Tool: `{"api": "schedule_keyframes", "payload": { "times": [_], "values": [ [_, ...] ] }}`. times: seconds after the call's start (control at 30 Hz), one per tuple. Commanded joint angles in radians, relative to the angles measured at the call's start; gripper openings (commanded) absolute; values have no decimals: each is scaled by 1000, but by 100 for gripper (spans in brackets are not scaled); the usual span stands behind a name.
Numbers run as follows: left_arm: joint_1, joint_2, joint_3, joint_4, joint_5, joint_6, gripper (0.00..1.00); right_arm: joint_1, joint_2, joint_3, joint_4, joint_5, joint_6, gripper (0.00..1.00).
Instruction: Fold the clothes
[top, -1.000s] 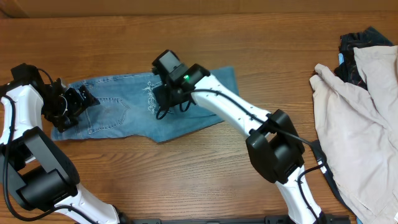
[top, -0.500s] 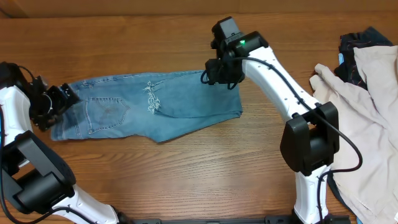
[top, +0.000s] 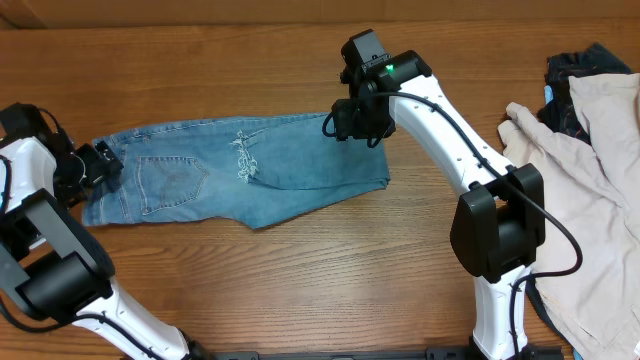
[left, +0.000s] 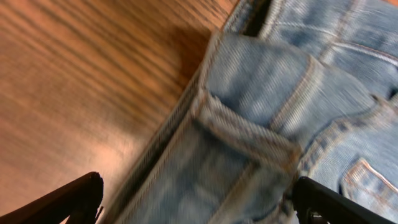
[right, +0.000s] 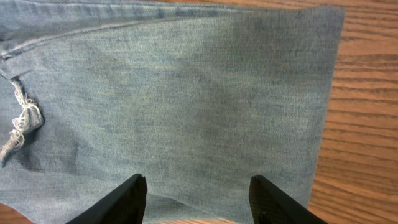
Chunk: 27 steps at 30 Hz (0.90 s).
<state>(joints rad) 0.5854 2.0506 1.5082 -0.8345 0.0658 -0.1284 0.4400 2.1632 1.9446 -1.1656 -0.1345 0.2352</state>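
- Wooden table: bears the jeans and everything else listed.
- Blue jeans: lying flat, waistband at the left end, folded legs' bend at the right.
- Heap of beige and dark clothes: well to the right of the jeans.
- Right gripper: over the jeans' folded end, fingers spread, holding nothing.
- Left gripper: at the jeans' waistband, fingers wide apart, gripping nothing.

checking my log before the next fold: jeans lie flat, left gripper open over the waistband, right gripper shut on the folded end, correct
Not quite: the right gripper is open, not shut on the folded end; the right wrist view shows its fingers apart over the jeans. The jeans do lie flat, left gripper open over the waistband.
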Motion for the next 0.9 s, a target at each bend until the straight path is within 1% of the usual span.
{"api": "schedule_keyframes", "payload": {
  "times": [0.0, 0.1, 0.2, 0.23, 0.33, 0.37, 0.4, 0.47, 0.5, 0.53, 0.63, 0.73, 0.87],
  "values": [
    [10, 42, 17, 32, 27, 24, 100, 2, -31, 20, 0, -8, 2, 57],
    [10, 83, 17, 47, 128, 53, 100, 2, -31, 20, 1, -8, 2, 57],
    [10, 129, 17, 45, 212, 55, 100, 2, -31, 20, 1, -8, 2, 57],
    [10, 143, 17, 41, 233, 55, 98, 2, -31, 20, 0, -8, 2, 57],
    [10, 170, 17, 27, 250, 56, 87, 2, -31, 20, -1, -9, 2, 57],
    [12, 174, 17, 25, 249, 64, 81, 2, -31, 20, -1, -9, 2, 57],
    [15, 174, 17, 24, 250, 68, 73, 2, -31, 20, -1, -9, 2, 57],
    [19, 172, 18, 24, 256, 69, 50, 2, -31, 20, 0, -9, 2, 57],
    [21, 172, 21, 24, 264, 69, 35, 2, -31, 20, 0, -8, 2, 57],
    [24, 172, 26, 22, 277, 69, 25, 2, -31, 20, 0, -5, 2, 57],
    [41, 161, 56, -2, 280, 70, 6, 2, -31, 20, 0, 29, 2, 57],
    [78, 144, 134, -61, 259, 69, 4, -4, -31, 20, 0, 51, 2, 58],
    [145, 132, 315, -191, 211, 70, 4, -15, -31, 20, 0, 51, 3, 58]
  ]
}}
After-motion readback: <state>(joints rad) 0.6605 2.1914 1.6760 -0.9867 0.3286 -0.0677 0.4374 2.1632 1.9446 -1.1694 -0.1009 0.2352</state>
